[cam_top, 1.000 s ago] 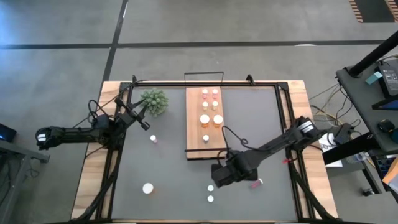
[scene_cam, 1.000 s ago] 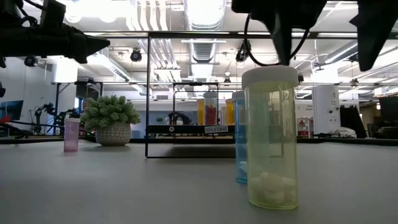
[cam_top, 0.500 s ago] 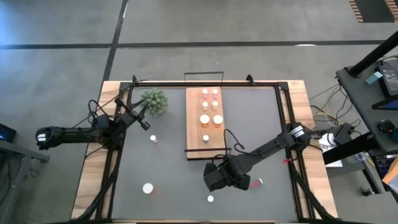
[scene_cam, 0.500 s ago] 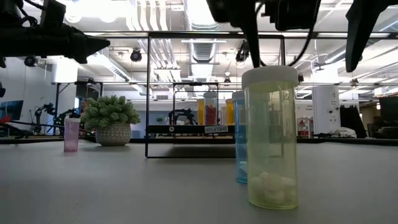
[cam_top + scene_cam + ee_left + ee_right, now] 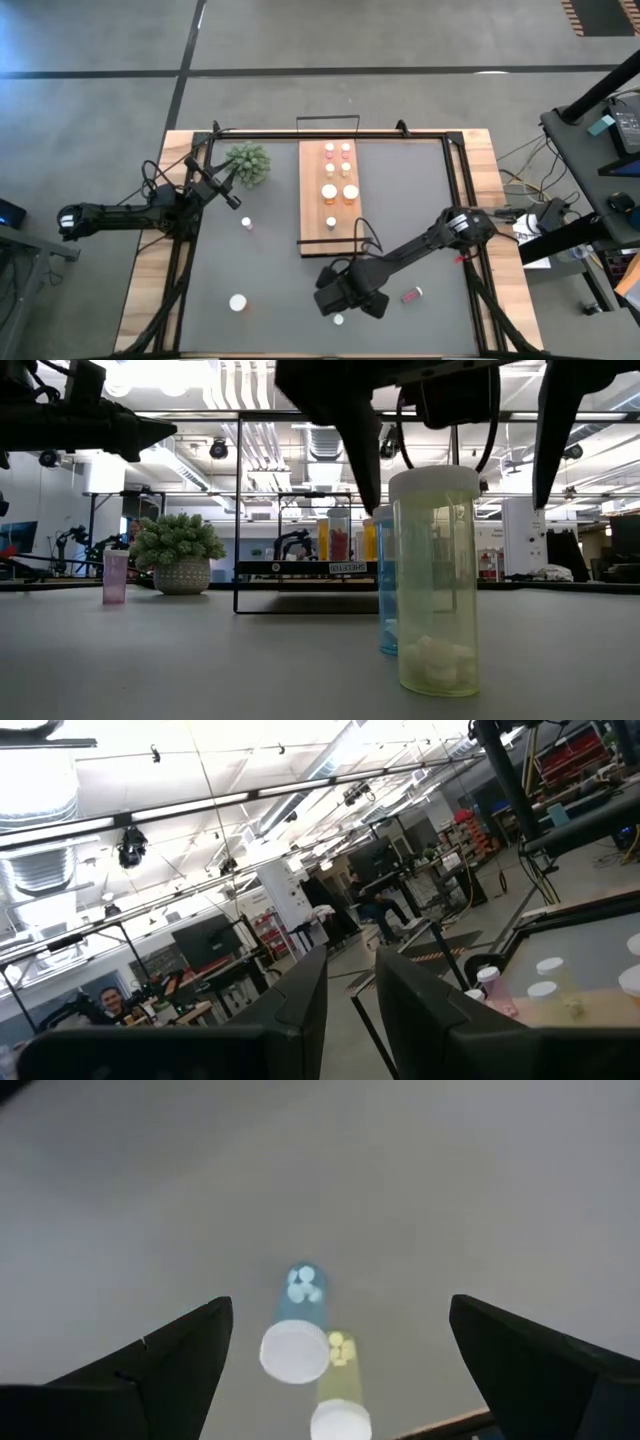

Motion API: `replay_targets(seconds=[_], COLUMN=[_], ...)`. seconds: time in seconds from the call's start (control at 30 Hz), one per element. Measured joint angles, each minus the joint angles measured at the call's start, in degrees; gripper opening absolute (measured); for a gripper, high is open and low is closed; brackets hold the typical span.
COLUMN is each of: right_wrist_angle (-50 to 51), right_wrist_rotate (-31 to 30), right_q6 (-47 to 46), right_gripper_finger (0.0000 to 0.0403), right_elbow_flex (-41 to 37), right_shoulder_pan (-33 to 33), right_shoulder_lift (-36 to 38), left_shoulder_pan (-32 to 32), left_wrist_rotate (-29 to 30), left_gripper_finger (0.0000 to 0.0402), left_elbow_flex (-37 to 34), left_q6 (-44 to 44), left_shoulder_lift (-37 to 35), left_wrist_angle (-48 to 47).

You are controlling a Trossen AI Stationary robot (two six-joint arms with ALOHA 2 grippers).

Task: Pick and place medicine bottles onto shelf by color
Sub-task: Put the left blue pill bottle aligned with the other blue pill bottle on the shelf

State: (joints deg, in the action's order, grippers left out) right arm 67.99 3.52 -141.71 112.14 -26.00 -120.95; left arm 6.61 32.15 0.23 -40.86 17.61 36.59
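The right tool (image 5: 340, 298), fingers spread and empty, had slid from beside the light-wood shelf (image 5: 329, 199) to above the blue, white-capped medicine bottle (image 5: 296, 1330), ready to grasp; the left tool (image 5: 238, 199) waited slightly open.

Grey concrete floor (image 5: 400, 40) crossed by dark seams around a wood-edged table (image 5: 150, 290) with a dark grey top. Beyond it, an open workshop: white ceiling ducts (image 5: 330, 400), bright strip lights, black metal frames, monitors (image 5: 205, 940), a person seated at a distant bench (image 5: 375, 905).
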Motion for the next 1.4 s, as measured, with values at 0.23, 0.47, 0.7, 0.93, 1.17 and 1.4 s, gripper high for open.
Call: replay_targets(seconds=[0.23, 0.47, 0.7, 0.93, 1.17, 1.4], right_wrist_angle=[1.5, 0.5, 0.3, 0.1, -0.4, -1.4], right_wrist_rotate=[1.3, 1.5, 1.5, 1.2, 1.0, 1.0], right_q6=[0.3, 1.5, 0.1, -0.2, -0.2, 0.3], right_gripper_finger=[0.0363, 0.0363, 0.0326, 0.0267, 0.0219, 0.0203], right_elbow_flex=[3.9, 3.9, 3.7, 3.7, 3.5, 3.5], right_shoulder_pan=[0.0, -0.2, -0.3, -0.3, -0.3, -0.3], right_shoulder_lift=[-2.6, -3.1, -3.1, -3.0, -3.3, -4.3], left_shoulder_pan=[0.0, 0.0, 0.0, 0.0, 0.0, 0.0], left_wrist_rotate=[0.0, 0.0, 0.0, 0.0, 0.0, 0.0], left_gripper_finger=[0.0072, 0.0072, 0.0072, 0.0072, 0.0072, 0.0072], left_elbow_flex=[0.0, 0.0, 0.0, 0.0, 0.0, 0.0], left_q6=[0.0, 0.0, 0.0, 0.0, 0.0, 0.0], left_shoulder_lift=[0.0, 0.0, 0.0, 0.0, 0.0, 0.0], left_wrist_angle=[0.0, 0.0, 0.0, 0.0, 0.0, 0.0])
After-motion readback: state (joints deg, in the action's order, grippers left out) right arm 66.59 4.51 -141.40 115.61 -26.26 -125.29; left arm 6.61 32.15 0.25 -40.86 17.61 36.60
